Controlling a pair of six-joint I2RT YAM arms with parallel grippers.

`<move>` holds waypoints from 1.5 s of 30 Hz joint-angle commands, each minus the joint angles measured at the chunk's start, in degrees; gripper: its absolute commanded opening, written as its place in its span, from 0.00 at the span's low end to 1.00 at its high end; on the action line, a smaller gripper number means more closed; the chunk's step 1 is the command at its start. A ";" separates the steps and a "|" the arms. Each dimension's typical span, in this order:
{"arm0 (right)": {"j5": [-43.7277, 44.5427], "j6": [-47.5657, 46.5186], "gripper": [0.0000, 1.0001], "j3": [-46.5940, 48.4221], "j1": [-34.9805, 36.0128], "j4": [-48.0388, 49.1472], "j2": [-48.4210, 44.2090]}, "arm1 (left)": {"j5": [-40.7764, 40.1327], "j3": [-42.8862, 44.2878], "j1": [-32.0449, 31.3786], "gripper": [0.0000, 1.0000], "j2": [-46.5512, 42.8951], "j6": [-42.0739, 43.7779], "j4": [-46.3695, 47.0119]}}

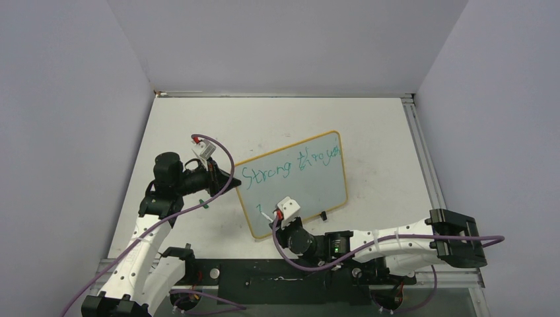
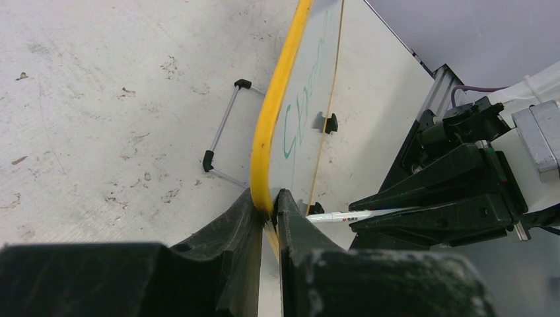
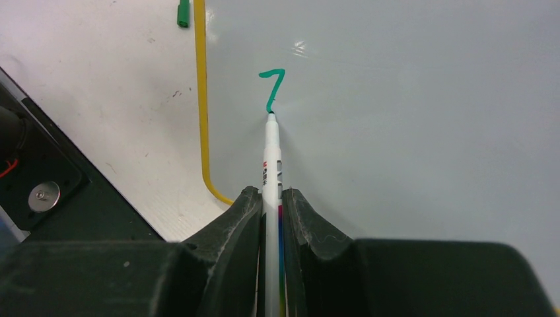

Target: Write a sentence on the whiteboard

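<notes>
While my right gripper (image 3: 271, 208) pinches the marker (image 3: 270, 148), its long axis pointing straight away from my wrist, tip on the whiteboard (image 3: 409, 99) under a green hooked stroke, my left gripper (image 2: 267, 208) clamps the board's yellow left edge. Only from above does the whole sentence (image 1: 290, 165) show, running along the board's long axis, slanting up-right across the table (image 1: 370, 125).

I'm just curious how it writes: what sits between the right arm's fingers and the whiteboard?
A white marker: the right fingers clamp it, and its tip meets the whiteboard at a green stroke. The right wrist view shows it.
</notes>
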 commanded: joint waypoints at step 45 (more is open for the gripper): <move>3.10 -3.84 0.05 -1.33 0.79 5.75 -1.99 | 0.35 1.14 -0.65 0.00 -0.25 1.55 1.62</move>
